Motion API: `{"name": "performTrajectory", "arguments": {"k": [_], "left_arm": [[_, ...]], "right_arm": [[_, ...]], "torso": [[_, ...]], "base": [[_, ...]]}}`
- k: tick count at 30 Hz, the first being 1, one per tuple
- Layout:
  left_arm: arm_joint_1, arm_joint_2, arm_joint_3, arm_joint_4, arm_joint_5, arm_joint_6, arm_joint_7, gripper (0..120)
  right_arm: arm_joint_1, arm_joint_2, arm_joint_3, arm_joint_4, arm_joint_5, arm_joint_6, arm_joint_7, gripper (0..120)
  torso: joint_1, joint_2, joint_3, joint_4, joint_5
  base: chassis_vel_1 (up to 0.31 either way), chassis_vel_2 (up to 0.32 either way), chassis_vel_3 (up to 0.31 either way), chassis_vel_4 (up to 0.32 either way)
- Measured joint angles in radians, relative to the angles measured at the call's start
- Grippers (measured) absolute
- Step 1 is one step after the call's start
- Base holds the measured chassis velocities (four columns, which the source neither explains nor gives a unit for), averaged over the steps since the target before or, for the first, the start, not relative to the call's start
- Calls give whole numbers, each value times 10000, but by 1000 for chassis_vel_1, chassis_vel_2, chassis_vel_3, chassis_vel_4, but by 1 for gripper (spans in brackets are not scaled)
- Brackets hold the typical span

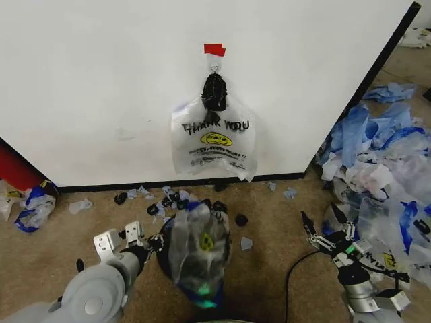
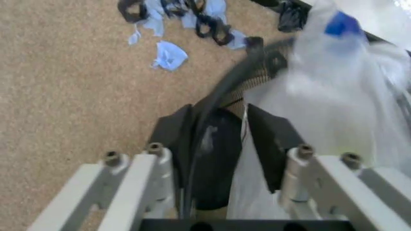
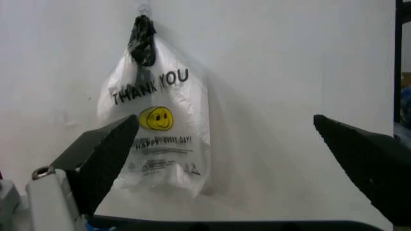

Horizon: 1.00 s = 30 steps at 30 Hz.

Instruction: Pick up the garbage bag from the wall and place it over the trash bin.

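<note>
Brown carpet runs up to the white wall, where a garbage bag lettered "THANK YOU" with a yellow smiley hangs from a hook under a strip of red tape. Plastic scraps litter the floor below, and a heap of blue bags lies to the right. Nearer me, another clear bag drapes the black wire trash bin; the left gripper is opening around its rim, letting go. Low on the right, the right gripper hangs spread wide, holding nothing, facing the wall.
</note>
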Motion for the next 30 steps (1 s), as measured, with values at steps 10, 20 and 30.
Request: {"name": "performTrajectory", "arguments": {"k": [10,20,30], "left_arm": [[-416,632,-628,-52,1112,-198,454,74],[-1710,1197,181,2484,5873,-1280,4119,100],[-1479,1213,191,3600,6831,-1776,5076,100]], "right_arm": [[-307,-472,-443,1056,1901,-989,248,100],[194,-2700,-2171,4529,5297,-4809,4966,100],[3042,-3974,-4501,4880,6100,-7002,8966,100]], "torso": [[0,0,1,-2,-4],[1,-1,2,0,-8],[2,-1,3,0,2]], "base": [[0,0,0,0],[0,0,0,0],[0,0,0,0]]}}
